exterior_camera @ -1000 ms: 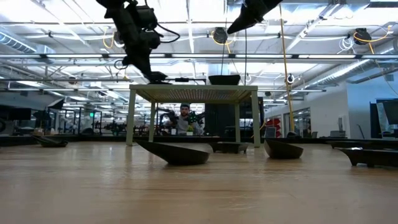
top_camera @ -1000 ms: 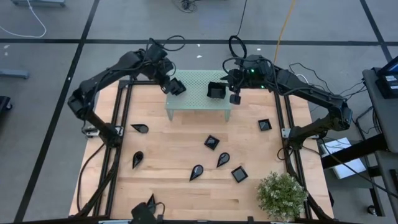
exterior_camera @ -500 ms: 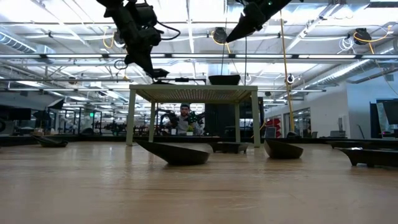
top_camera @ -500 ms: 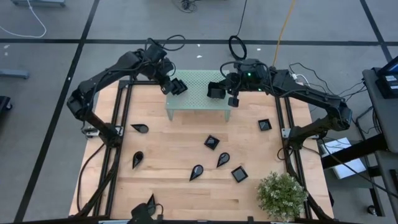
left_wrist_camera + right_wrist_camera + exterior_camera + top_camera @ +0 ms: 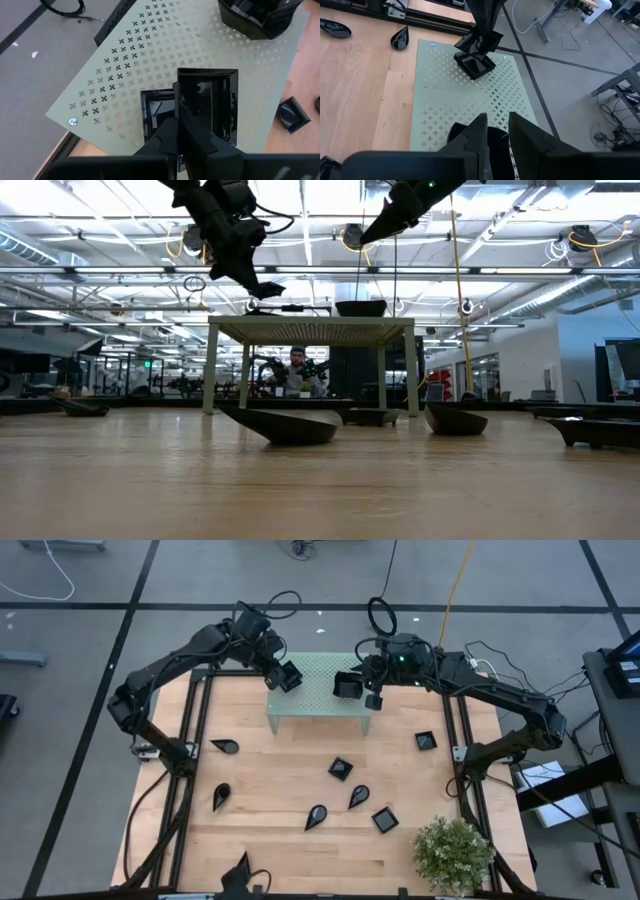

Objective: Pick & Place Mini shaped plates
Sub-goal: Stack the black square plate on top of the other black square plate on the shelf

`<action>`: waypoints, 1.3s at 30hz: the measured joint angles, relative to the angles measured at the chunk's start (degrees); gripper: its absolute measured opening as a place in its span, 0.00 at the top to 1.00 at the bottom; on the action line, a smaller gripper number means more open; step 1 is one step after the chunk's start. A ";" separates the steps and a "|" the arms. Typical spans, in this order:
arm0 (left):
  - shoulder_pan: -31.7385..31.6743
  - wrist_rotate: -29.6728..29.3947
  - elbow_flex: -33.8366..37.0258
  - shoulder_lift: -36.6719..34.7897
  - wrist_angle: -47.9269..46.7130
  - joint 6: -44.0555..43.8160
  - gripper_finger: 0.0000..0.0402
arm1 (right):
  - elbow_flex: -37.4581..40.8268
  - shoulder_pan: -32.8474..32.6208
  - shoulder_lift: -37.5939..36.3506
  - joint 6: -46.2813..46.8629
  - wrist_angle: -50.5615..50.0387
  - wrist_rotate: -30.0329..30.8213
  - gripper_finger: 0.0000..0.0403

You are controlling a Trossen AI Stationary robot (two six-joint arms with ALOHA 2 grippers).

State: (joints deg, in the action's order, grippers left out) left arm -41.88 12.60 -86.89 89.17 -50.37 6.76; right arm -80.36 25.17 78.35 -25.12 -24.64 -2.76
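Left tool (image 5: 178, 131), pinched on a glossy square plate's (image 5: 210, 107) stiff, slippery rim, holds it edgewise; right tool (image 5: 496, 131) part-open, empty.

Left arm: it extends from its base on the left side of the tabletop (image 5: 270, 790), elbow raised, forearm angled inward toward the far centre. The left gripper (image 5: 284, 677) hangs above the tabletop, wrist pitched downward. Its jaws are closed on a square black plate (image 5: 207, 107), gripping one edge, with the plate tilted.

Right arm: it extends from its base on the right side, elbow bent, forearm directed inward toward the far centre. The right gripper (image 5: 352, 686) points toward the left gripper. Its two fingers (image 5: 475, 135) stand slightly apart, with a narrow gap between them.
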 joint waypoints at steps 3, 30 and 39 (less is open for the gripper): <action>0.27 -0.45 0.00 0.76 0.03 0.87 0.96 | 0.00 0.00 0.00 -0.01 0.00 0.00 0.84; -0.07 -6.94 0.00 3.74 -0.46 1.69 0.72 | 0.00 0.02 0.00 -1.32 -0.07 0.00 0.84; 2.26 -3.13 -1.48 -1.51 -0.22 -3.15 0.63 | 0.00 0.02 0.00 -2.74 -0.09 0.02 0.84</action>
State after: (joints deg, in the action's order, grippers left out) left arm -39.63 9.47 -88.37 87.65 -50.58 3.61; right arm -80.36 25.19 78.35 -27.86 -24.74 -2.74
